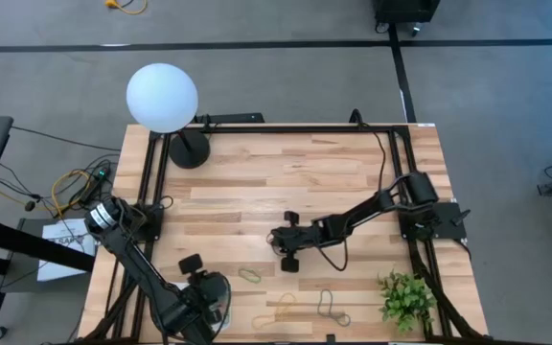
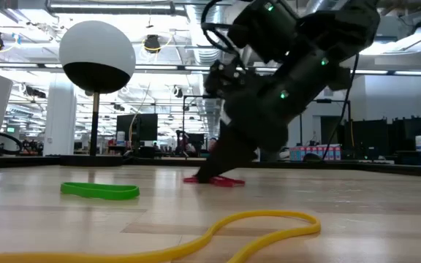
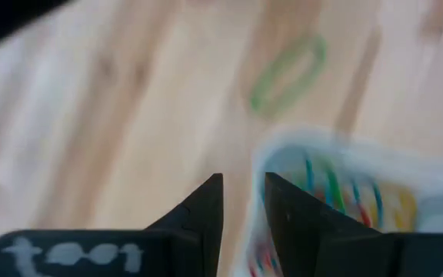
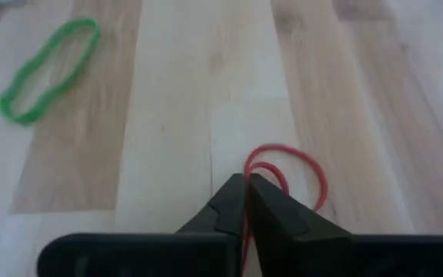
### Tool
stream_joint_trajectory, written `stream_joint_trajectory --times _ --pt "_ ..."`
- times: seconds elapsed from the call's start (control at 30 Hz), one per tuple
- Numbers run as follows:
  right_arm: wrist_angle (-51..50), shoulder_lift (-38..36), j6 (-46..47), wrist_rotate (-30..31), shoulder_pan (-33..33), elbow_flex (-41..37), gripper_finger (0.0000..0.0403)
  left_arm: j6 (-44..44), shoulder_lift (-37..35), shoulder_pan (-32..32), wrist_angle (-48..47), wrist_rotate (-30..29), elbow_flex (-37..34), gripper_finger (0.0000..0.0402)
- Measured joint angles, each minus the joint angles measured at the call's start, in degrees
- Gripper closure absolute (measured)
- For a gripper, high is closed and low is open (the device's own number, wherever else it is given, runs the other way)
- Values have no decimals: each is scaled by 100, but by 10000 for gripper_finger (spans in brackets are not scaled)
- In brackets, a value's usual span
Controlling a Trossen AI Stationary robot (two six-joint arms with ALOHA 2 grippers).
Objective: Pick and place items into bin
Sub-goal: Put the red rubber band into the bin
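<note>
My right gripper (image 4: 246, 178) is at the middle of the table (image 1: 257, 192), shut on a red rubber band (image 4: 291, 169) that lies on the wood (image 2: 221, 181). A green band (image 4: 48, 69) lies flat close by. My left gripper (image 3: 244, 188) is at the table's near left (image 1: 199, 280), at the white bin (image 3: 344, 158), which holds several coloured bands. In the high view the arm hides the bin. A yellow band (image 1: 281, 307) and a greyish band (image 1: 330, 305) lie flat near the front edge. My left gripper has the bin's rim (image 3: 257, 173) running between its two fingers, one finger over the inside and one outside, coming slanting from above; the view is blurred and shows no more. My right gripper pinches one side of the red band's loop (image 4: 252, 168) between its fingertips, slanting down from the table's right. The rest of the loop lies slack on the table.
A white globe lamp (image 1: 163, 96) stands at the far left corner and a green plant (image 1: 405, 297) at the near right. The far half of the table is bare wood.
</note>
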Motion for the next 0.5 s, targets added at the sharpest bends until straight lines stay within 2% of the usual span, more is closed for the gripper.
stream_joint_trajectory --times 0.13,0.23,0.37,0.5 --pt "115 -553 -48 1 198 10 398 272 0 99 186 -1524 0 316" --pt "197 -906 -170 -5 398 15 395 609 0 281 416 -2204 0 316" --pt "456 -1282 -347 -5 664 18 400 994 0 706 839 -2361 0 315" --pt "432 -1391 -473 1 861 15 397 2145 0 1158 1509 -2010 0 300"
